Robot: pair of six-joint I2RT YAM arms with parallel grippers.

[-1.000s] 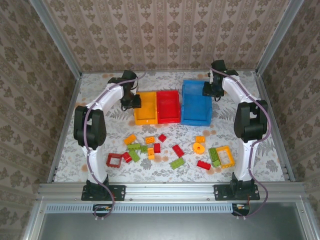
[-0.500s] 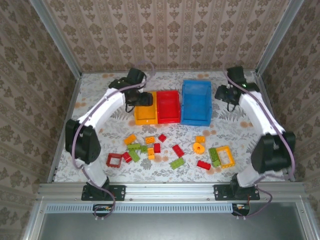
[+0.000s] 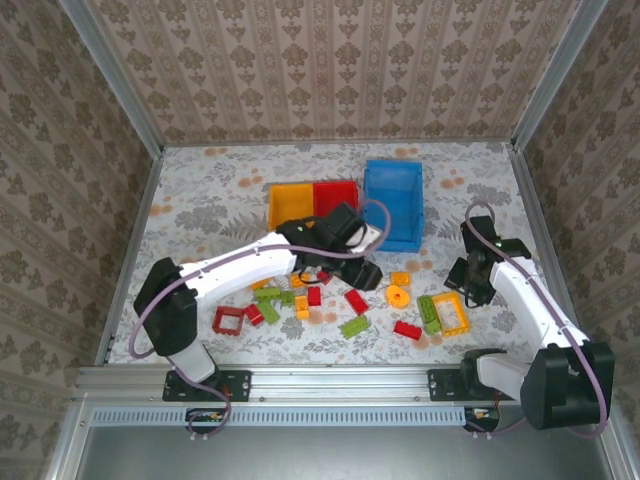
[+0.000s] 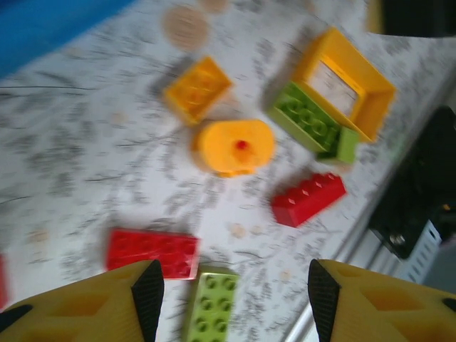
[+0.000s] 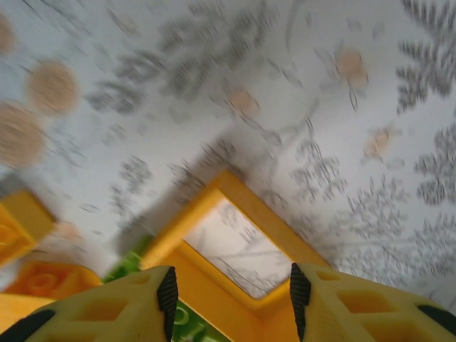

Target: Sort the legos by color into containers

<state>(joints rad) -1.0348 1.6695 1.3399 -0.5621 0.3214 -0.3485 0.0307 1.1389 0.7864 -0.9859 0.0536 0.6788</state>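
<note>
The arms were swung from the bins (image 3: pixel 392 228) down to the legos (image 3: pixel 355 300) on the table (image 3: pixel 200 200). Both were half open and empty: the left gripper (image 4: pixel 228 285) over a green brick (image 4: pixel 210 306), the right gripper (image 5: pixel 231 292) over the yellow frame (image 5: pixel 206 281). New picks seemed near.

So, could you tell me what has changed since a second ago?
The left gripper swung nearward over the loose plastic bricks; the right gripper drew back above the yellow-orange square frame brick. Both have open, empty fingers. The bricks, red plastic bin, yellow-orange plastic bin and blue plastic bin stayed put.
</note>
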